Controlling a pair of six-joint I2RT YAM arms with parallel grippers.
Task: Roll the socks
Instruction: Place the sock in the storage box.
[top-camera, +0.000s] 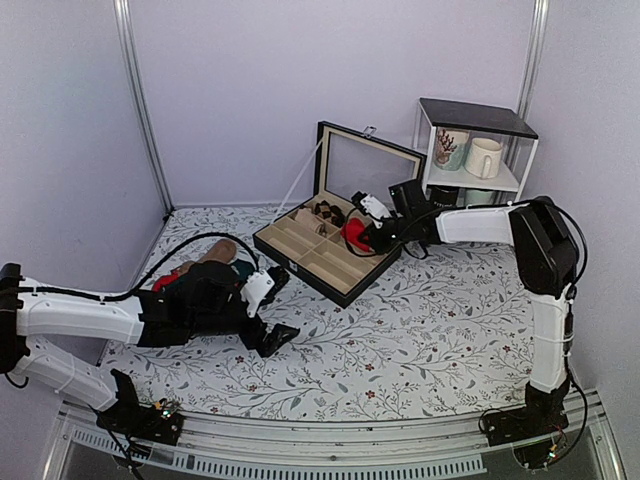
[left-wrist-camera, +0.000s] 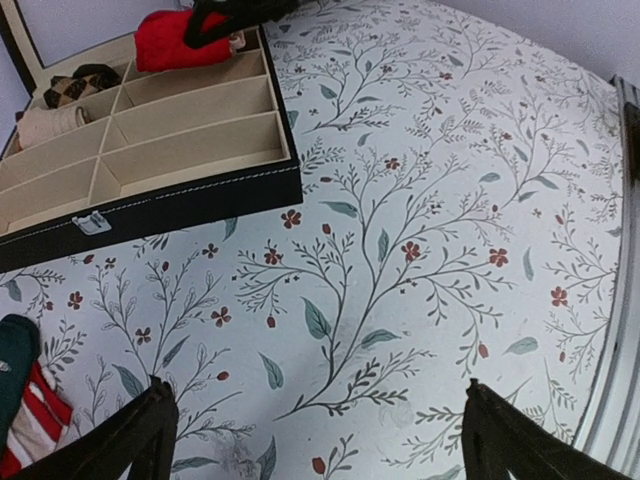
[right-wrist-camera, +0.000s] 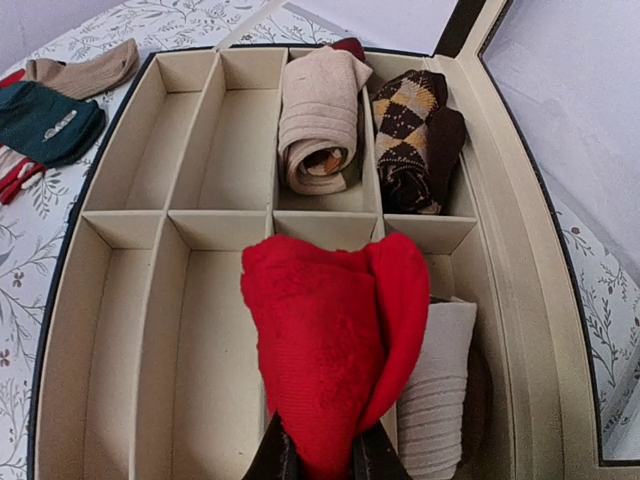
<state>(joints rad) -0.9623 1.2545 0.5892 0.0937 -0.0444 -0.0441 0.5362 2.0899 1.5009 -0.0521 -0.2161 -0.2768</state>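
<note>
1. Right now the right gripper (right-wrist-camera: 315, 462) is pinching the socks (right-wrist-camera: 330, 350), a fuzzy bright red bundle folded into a rounded, tapering wad, with its jaws closing narrowly on one end.
2. The socks are hanging over the far right part of the box (right-wrist-camera: 130, 225), a black leather-look case with stiff beige dividers, just beside a cream ribbed roll (right-wrist-camera: 435, 400).
3. A beige ribbed roll (right-wrist-camera: 320, 120) and a brown argyle roll (right-wrist-camera: 415, 135) are sitting in neighbouring compartments.
4. The left gripper (left-wrist-camera: 320, 430) is hovering wide open, holding nothing, over the floral-printed table (left-wrist-camera: 400, 250) on the left, near a dark green sock (left-wrist-camera: 15, 360).
</note>
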